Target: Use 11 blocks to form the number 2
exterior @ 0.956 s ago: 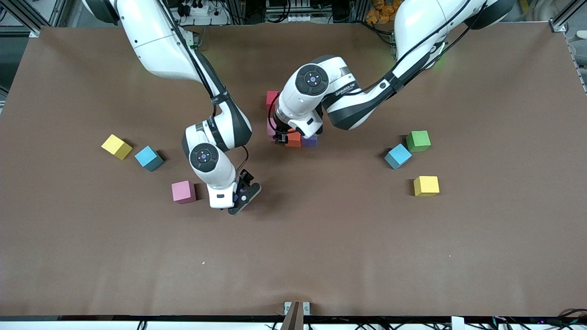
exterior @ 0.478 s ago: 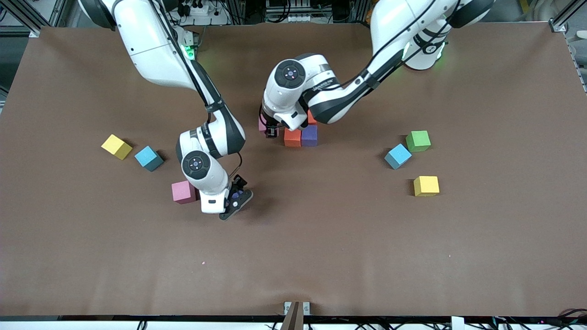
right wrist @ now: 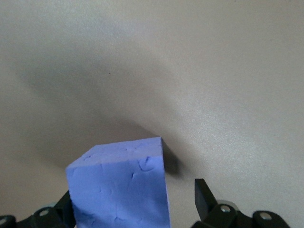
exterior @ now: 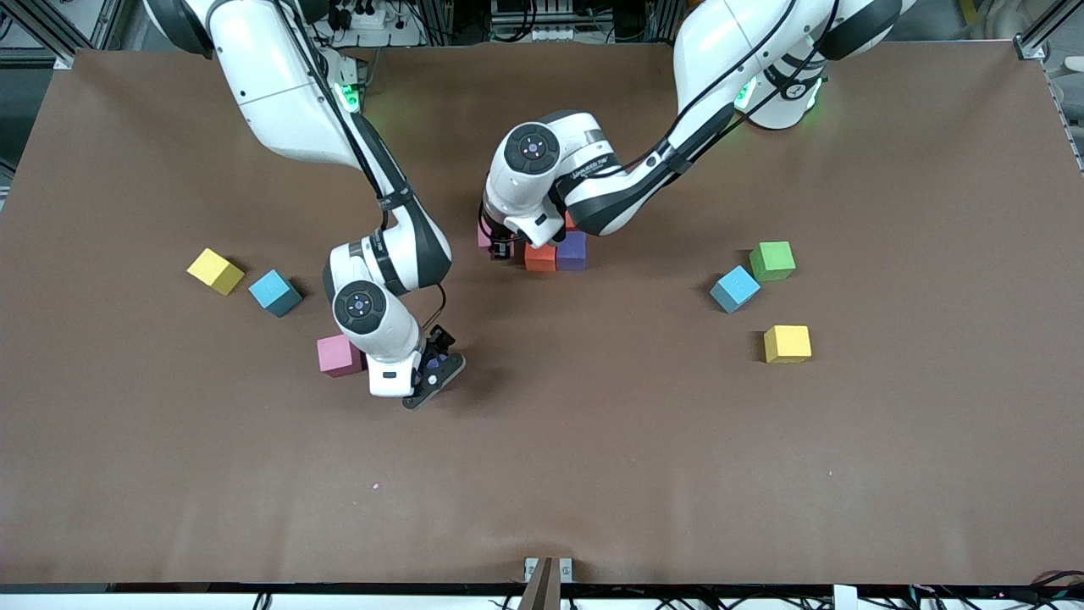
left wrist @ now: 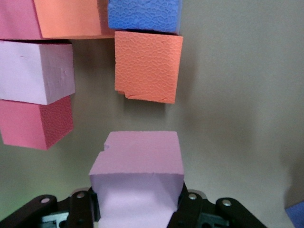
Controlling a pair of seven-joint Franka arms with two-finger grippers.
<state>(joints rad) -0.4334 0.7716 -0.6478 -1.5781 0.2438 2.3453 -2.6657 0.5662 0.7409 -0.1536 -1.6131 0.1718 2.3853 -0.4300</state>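
Note:
My left gripper [exterior: 501, 246] [left wrist: 137, 202] is shut on a pale pink block [left wrist: 137, 166], held up beside the group of blocks at the table's middle. That group shows an orange block [exterior: 539, 257] [left wrist: 148, 66], a purple block [exterior: 572, 250] [left wrist: 142, 14], a second orange one [left wrist: 71, 19], a pale pink one [left wrist: 35, 71] and a red one [left wrist: 33, 123]. My right gripper [exterior: 428, 379] [right wrist: 135, 199] stands open around another purple block [exterior: 434, 364] [right wrist: 121, 190], which touches one finger and leaves a gap to the other.
A pink block [exterior: 339, 355] lies beside the right gripper. A light blue block [exterior: 274, 292] and a yellow one [exterior: 215, 271] lie toward the right arm's end. Light blue [exterior: 734, 289], green [exterior: 772, 260] and yellow [exterior: 787, 343] cubes lie toward the left arm's end.
The left gripper carried its pink block from over the group to beside the orange block, toward the right arm's end. The right gripper shifted slightly toward the loose pink block.

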